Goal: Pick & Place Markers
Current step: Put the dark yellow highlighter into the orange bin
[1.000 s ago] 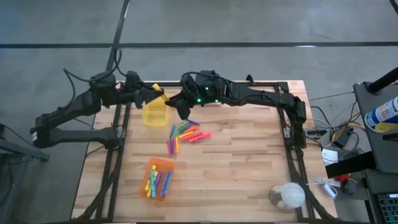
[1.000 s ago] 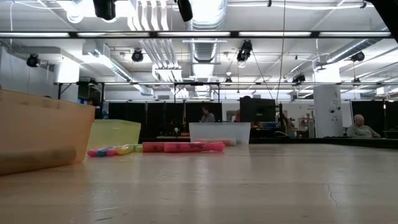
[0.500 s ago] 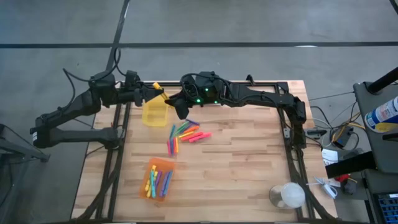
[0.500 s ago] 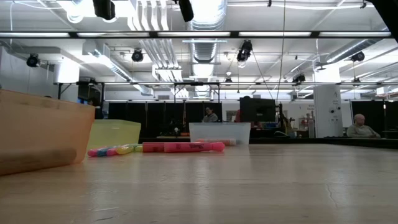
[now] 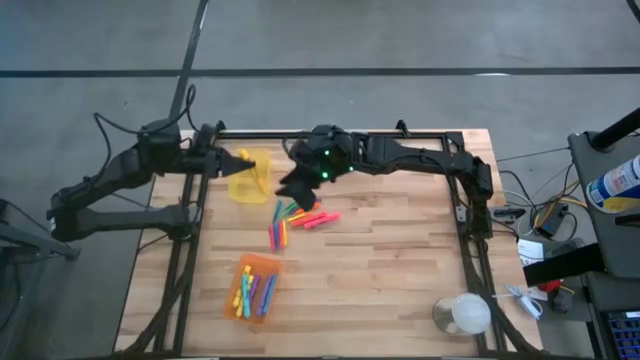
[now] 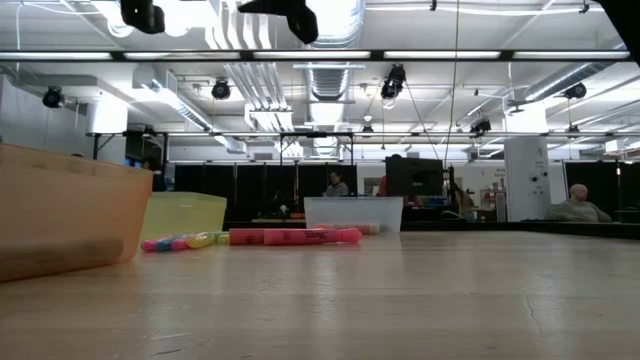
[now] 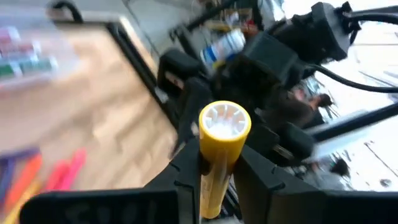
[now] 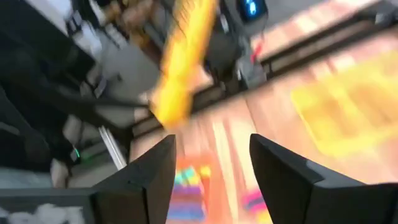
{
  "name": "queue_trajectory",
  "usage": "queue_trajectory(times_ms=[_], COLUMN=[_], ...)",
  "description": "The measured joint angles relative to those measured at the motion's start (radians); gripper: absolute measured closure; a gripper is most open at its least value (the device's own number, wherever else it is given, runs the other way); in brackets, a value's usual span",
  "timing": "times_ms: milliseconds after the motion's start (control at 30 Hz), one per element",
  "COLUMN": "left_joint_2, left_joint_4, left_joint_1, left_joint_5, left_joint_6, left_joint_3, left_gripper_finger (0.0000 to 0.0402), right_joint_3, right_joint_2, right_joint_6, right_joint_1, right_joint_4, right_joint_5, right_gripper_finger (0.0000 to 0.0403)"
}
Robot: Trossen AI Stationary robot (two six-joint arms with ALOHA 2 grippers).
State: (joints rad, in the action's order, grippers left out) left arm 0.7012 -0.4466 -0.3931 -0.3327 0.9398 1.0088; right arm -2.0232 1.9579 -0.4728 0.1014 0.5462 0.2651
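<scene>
Left gripper (image 7: 217,180) clamped a yellow marker (image 7: 219,149) above the yellow bin (image 5: 250,177), its lower barrel hidden between the fingers. Right gripper (image 5: 293,185) hung just beside that bin, fingers (image 8: 146,180) spread with nothing between them, and its wrist view was smeared. Loose markers (image 5: 297,215) lay mid-table, partly under that gripper; more sat in the orange bin (image 5: 256,286). Arms were cut off in the low view.

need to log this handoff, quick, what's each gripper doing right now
left gripper: shut on a yellow marker, held above the yellow bin.
right gripper: open, holding nothing, above the loose markers.
</scene>
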Motion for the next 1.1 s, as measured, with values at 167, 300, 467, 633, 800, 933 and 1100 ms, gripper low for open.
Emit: queue_trajectory(times_ms=[167, 300, 467, 633, 800, 933, 1100], left_joint_2=[-0.017, -0.017, 0.001, 0.049, 0.133, 0.212, 0.304], left_joint_4=[-0.17, -0.399, -0.562, -0.565, -0.564, -0.557, -0.434], left_joint_1=[0.012, 0.047, 0.119, 0.233, 0.402, 0.547, 0.68], left_joint_5=[-0.108, -0.141, -0.11, -0.087, -0.021, 0.034, 0.054], left_joint_6=[0.056, 0.081, 0.108, 0.177, 0.255, 0.336, 0.437], left_joint_3=[0.0, 0.0, 0.0, 0.0, -0.005, -0.029, -0.084], left_gripper_finger=[0.0336, 0.0336, 0.0336, 0.0336, 0.0335, 0.0335, 0.0335], right_joint_3=[0.0, 0.012, 0.026, 0.041, 0.045, 0.045, 0.045], right_joint_2=[0.0, 0.0, 0.0, 0.0, 0.0, 0.0, 0.0], right_joint_6=[0.095, 0.138, 0.155, 0.184, 0.203, 0.226, 0.249], right_joint_1=[-0.009, -0.009, -0.009, -0.009, -0.005, 0.003, 0.019], right_joint_4=[0.17, 0.259, 0.318, 0.34, 0.364, 0.381, 0.415], right_joint_5=[-0.004, -0.049, -0.115, -0.166, -0.192, -0.219, -0.221], right_gripper_finger=[0.0196, 0.0195, 0.0195, 0.0195, 0.0195, 0.0195, 0.0195])
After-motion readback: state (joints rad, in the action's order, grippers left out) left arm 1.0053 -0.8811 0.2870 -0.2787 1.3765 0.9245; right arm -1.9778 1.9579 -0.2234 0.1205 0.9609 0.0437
